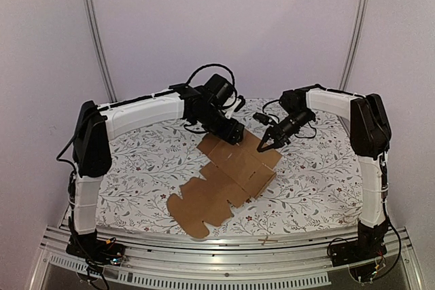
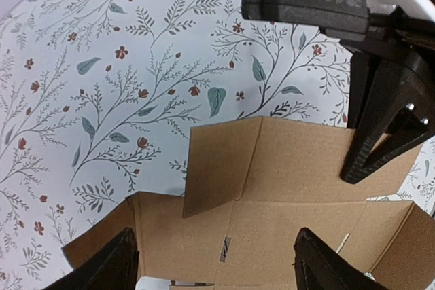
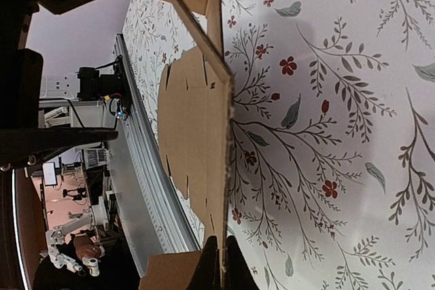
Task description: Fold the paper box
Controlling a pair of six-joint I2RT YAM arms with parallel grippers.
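Note:
The paper box (image 1: pixel 224 181) is a brown die-cut cardboard piece in the middle of the table. Its near-left part lies flat and its far-right part is raised into walls. My left gripper (image 1: pixel 232 132) hovers over the far end, open. In the left wrist view its dark fingers (image 2: pixel 109 266) stand wide apart above the cardboard floor (image 2: pixel 272 215), and a flap (image 2: pixel 217 168) stands up. My right gripper (image 1: pixel 264 146) is shut on the top edge of the right wall. In the right wrist view its fingertips (image 3: pixel 221 266) pinch that thin cardboard edge (image 3: pixel 224 168).
A floral cloth (image 1: pixel 149 154) covers the table. An aluminium rail (image 1: pixel 224 252) runs along the near edge, with a small brown scrap (image 1: pixel 266 240) on it. Metal posts (image 1: pixel 95 32) rise at the back corners. The right arm's black gripper (image 2: pixel 380 127) stands close to the left one.

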